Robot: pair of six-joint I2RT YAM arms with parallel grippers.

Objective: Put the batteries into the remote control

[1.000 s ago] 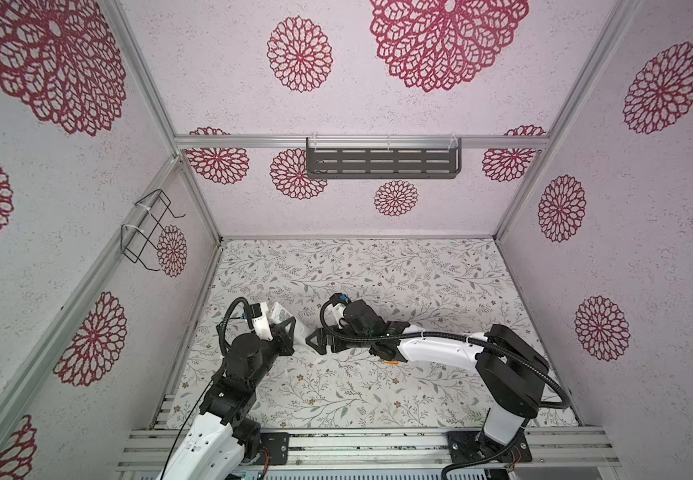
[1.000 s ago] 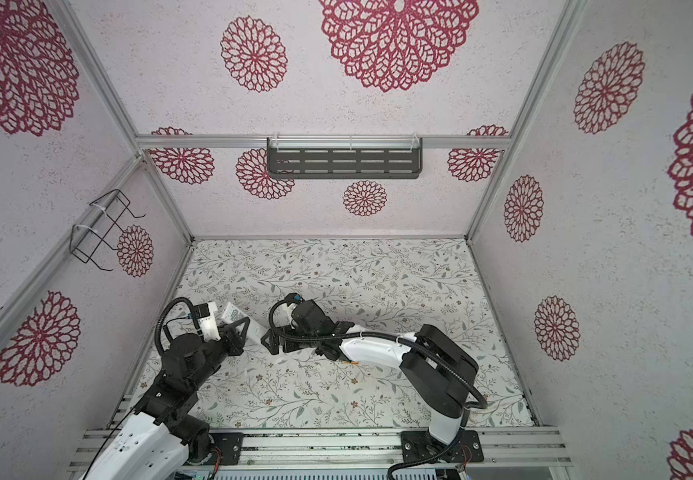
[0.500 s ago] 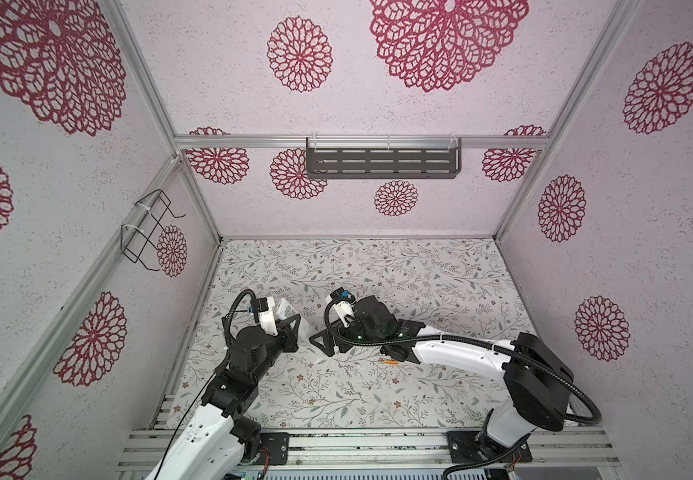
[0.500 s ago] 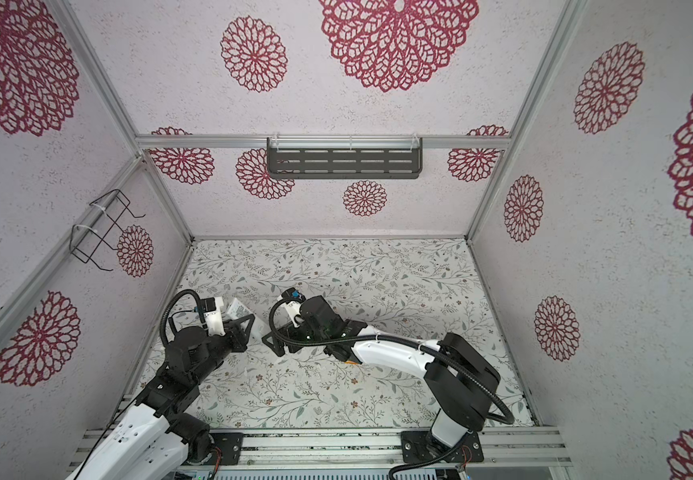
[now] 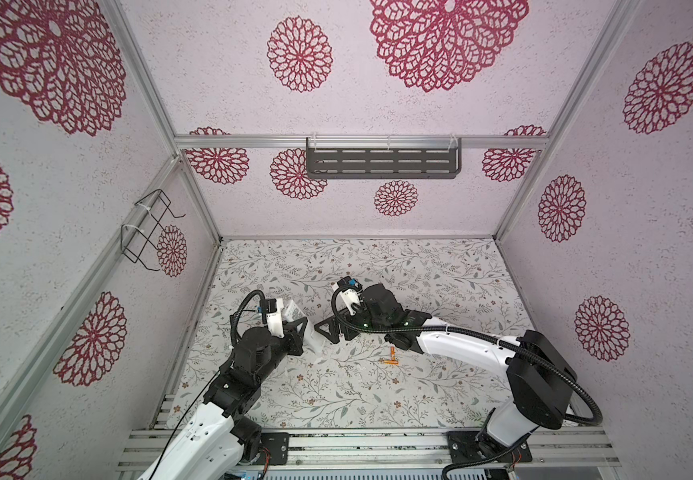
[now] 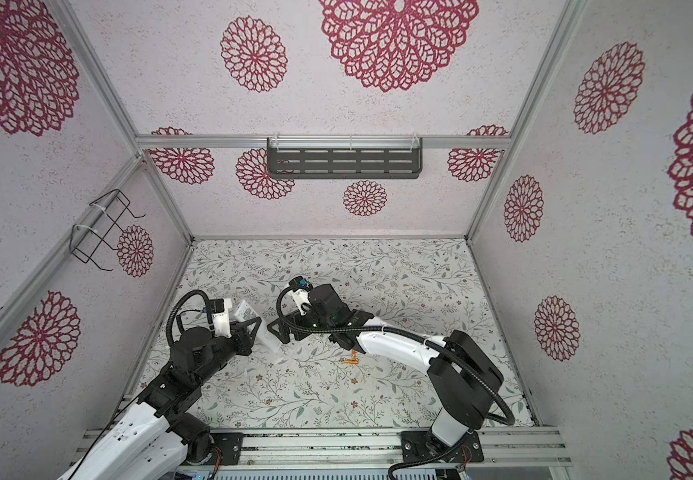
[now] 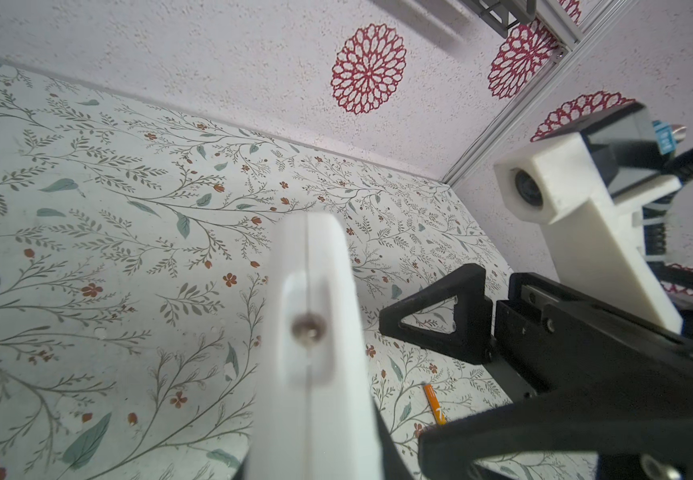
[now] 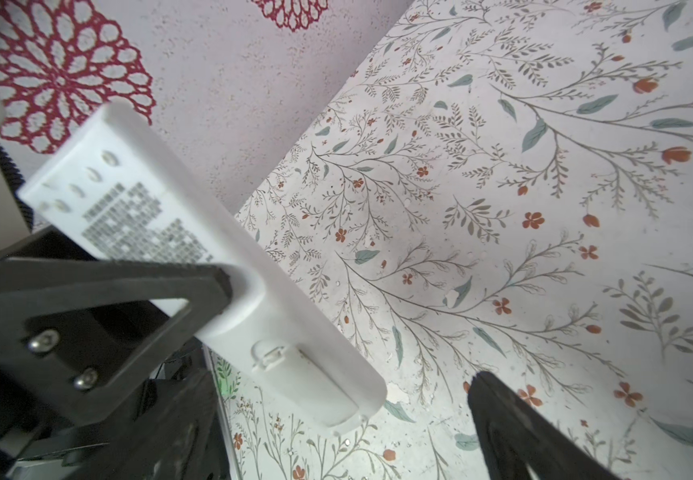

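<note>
The white remote control is held above the table, tilted, with my left gripper shut on its middle. The right wrist view shows its labelled back and a closed battery cover. In the left wrist view the remote control shows edge-on. My right gripper is open, with the remote's cover end in front of its fingertips, apart from them. Two orange batteries lie on the table beside the right forearm.
The floral table is walled on three sides. A grey slotted shelf hangs on the back wall and a black wire rack on the left wall. Aluminium rails run along the front edge.
My left gripper has carried the remote slightly right. My right arm's elbow has swung right, while its open gripper stays at the remote's lower end.
</note>
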